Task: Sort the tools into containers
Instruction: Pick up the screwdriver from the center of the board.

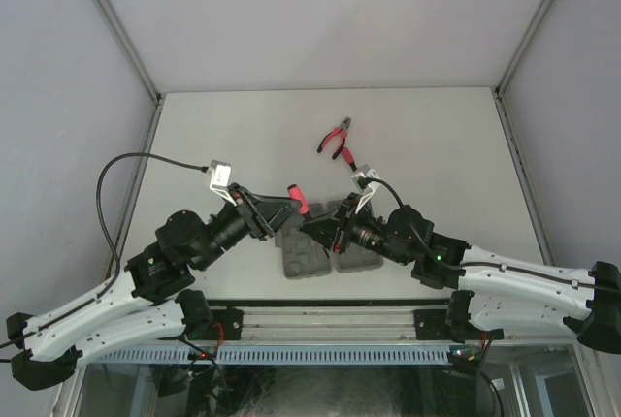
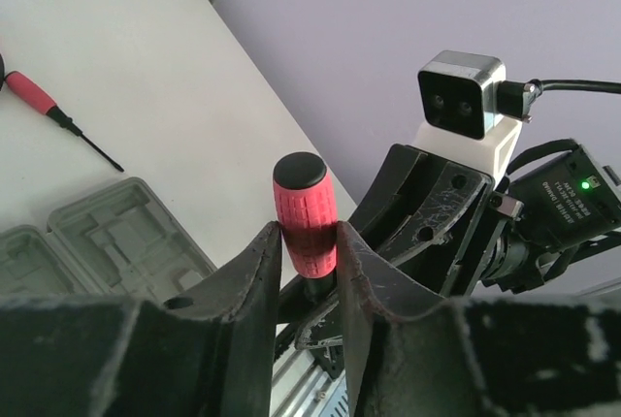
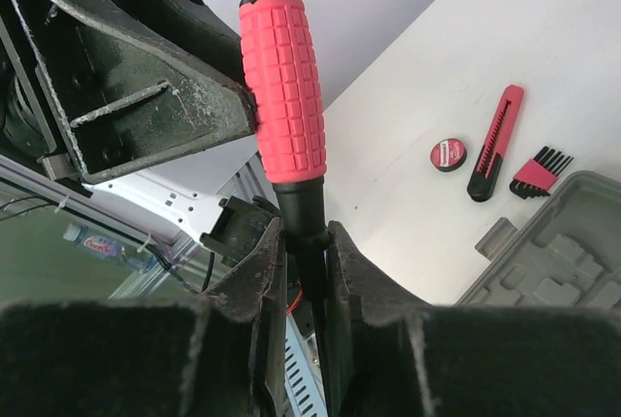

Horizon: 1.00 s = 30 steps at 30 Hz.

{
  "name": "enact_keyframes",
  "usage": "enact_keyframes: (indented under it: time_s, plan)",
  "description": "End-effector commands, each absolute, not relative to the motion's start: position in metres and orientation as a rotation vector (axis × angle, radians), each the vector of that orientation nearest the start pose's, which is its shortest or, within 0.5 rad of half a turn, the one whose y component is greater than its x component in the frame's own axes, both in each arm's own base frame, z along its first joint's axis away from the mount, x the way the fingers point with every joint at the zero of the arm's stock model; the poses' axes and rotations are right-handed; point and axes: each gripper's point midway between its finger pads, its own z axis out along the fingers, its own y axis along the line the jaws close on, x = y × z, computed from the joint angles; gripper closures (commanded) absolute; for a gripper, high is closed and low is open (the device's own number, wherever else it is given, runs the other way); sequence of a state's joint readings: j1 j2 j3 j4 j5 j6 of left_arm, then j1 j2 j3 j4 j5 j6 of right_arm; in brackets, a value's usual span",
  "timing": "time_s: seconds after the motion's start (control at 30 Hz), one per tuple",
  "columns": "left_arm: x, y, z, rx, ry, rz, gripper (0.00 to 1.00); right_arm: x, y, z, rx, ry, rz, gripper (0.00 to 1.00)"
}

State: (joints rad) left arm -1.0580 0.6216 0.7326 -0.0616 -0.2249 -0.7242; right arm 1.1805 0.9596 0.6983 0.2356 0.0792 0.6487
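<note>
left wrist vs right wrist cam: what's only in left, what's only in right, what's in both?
Left wrist only: the long thin screwdriver and the right arm's wrist camera. Right wrist only: round red disc, red-and-black cutter, comb-like piece, side by side. Both: the red-handled driver, with left tool on its handle and right tool on its shank, and the open grey case.

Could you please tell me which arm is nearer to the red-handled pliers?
Right. The right arm has its wrist just on the near side of the pliers; the left arm comes in from farther off, to their near left.
</note>
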Motion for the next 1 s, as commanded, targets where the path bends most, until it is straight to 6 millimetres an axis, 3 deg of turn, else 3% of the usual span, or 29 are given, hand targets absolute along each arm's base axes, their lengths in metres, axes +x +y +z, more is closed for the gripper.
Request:
enact_keyframes:
  time_s: [0.0, 0.07, 0.17, 0.43, 0.77, 0.97]
  plan:
    - [0.156, -0.249, 0.335, 0.082, 1.652, -1.214, 0.6, 0.13, 0.347, 0.299, -0.383, 1.672, 1.345, 1.0]
    - [0.157, -0.247, 0.336, 0.076, 1.651, -1.205, 0.49, 0.131, 0.346, 0.299, -0.378, 1.676, 1.338, 1.0]
    - [0.158, -0.243, 0.339, 0.063, 1.641, -1.195, 0.4, 0.129, 0.346, 0.298, -0.388, 1.679, 1.34, 1.0]
    - [0.162, -0.236, 0.344, 0.027, 1.62, -1.179, 0.38, 0.115, 0.351, 0.296, -0.471, 1.676, 1.376, 1.0]
    - [0.162, -0.234, 0.344, 0.019, 1.615, -1.178, 0.56, 0.11, 0.354, 0.289, -0.505, 1.694, 1.368, 1.0]
    - [0.162, -0.232, 0.342, 0.016, 1.618, -1.173, 0.79, 0.112, 0.353, 0.286, -0.496, 1.704, 1.354, 1.0]
